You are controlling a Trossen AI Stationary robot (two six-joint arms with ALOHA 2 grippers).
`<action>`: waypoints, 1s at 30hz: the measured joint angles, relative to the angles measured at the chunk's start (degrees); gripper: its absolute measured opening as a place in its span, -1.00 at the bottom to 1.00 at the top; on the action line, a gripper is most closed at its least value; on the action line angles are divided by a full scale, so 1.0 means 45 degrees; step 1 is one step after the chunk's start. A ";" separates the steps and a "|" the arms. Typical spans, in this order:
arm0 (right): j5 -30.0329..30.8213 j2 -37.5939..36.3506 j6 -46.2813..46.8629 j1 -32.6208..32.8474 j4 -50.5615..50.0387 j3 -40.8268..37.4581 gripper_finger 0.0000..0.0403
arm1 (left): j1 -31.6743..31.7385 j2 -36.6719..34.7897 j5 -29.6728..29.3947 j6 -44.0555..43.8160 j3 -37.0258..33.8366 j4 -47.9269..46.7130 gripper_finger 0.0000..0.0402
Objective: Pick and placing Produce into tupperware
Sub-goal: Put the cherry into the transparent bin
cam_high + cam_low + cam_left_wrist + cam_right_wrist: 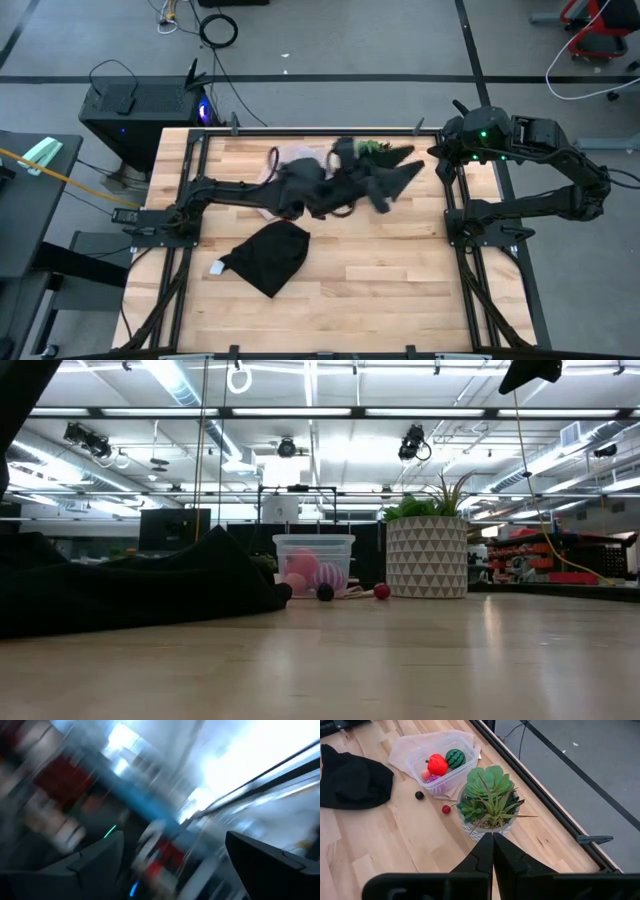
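The tupperware (442, 762), a clear tub, stands on a pale sheet at the table's far middle. In it lie produce pieces: a red-orange one (437, 765), a green striped ball (454, 758) and a magenta piece (434, 779). A small dark ball (419, 795) and a small red ball (446, 809) rest on the wood beside the tub. My left gripper (172, 865) is open and empty, raised above the table near the tub (398, 178), pointing up into the room. My right gripper (493, 845) is shut and empty, held high at the far right (442, 152).
A green succulent in a white patterned pot (487, 802) stands next to the tub, toward the right. A black cloth (268, 255) lies on the table's near left middle. Bare wood stretches across the near half and right side (400, 280).
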 joint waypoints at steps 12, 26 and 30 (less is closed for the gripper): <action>-0.0006 0.0000 -0.0011 -0.0003 -0.0473 0.0005 -0.92 | -0.0206 -0.0167 0.5867 0.6986 0.0016 1.3368 0.78; -0.0209 -0.0325 0.0324 -0.0003 -0.1117 0.0005 -0.92 | -0.0073 0.0111 0.3246 0.8443 -0.3411 1.5058 0.78; -0.0294 -0.0407 0.0380 -0.0003 -0.1233 0.0005 -0.92 | 0.0596 -0.0339 0.2348 0.6613 -0.6145 1.5088 0.77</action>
